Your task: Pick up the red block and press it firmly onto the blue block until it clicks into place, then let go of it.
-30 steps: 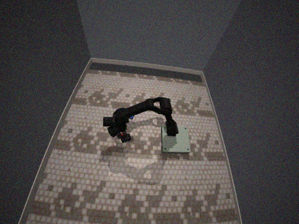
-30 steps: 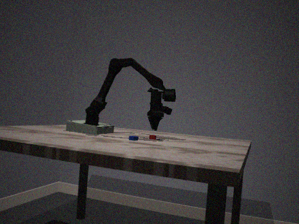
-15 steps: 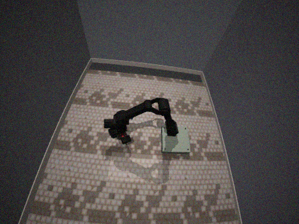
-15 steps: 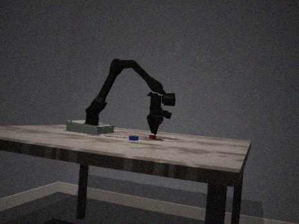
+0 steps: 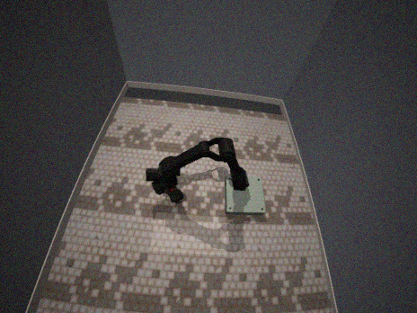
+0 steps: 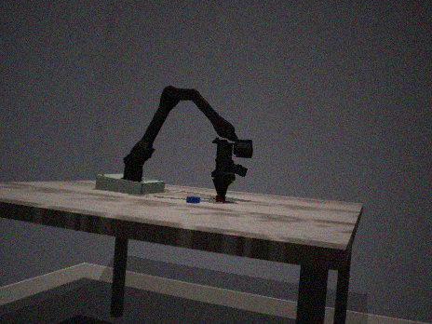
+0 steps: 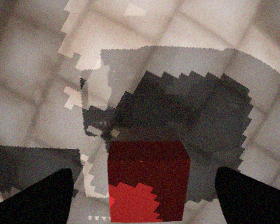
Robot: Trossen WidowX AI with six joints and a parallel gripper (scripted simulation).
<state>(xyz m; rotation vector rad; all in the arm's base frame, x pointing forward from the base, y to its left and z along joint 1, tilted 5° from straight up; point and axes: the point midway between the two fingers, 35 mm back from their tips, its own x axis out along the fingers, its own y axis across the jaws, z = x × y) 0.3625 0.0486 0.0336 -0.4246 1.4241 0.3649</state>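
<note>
The red block [image 7: 147, 175] [image 6: 218, 199] stands on the table, between the two fingers of my gripper [image 7: 145, 178] [image 6: 222, 200]. The gripper points down and is open, with a gap on each side of the block in the wrist view. In the top view only a small red speck of the block [image 5: 172, 189] shows beside the dark gripper parts. The blue block [image 6: 193, 199] lies on the table a short way from the gripper, towards the arm's base. I cannot make out the blue block in the top view or the wrist view.
The arm stands on a pale green base plate [image 5: 256, 199] [image 6: 112, 184] on the tiled-pattern table [image 5: 189, 266] [image 6: 279, 224]. The arm's shadow falls on the table around the red block. The table's near right corner shows in the exterior view.
</note>
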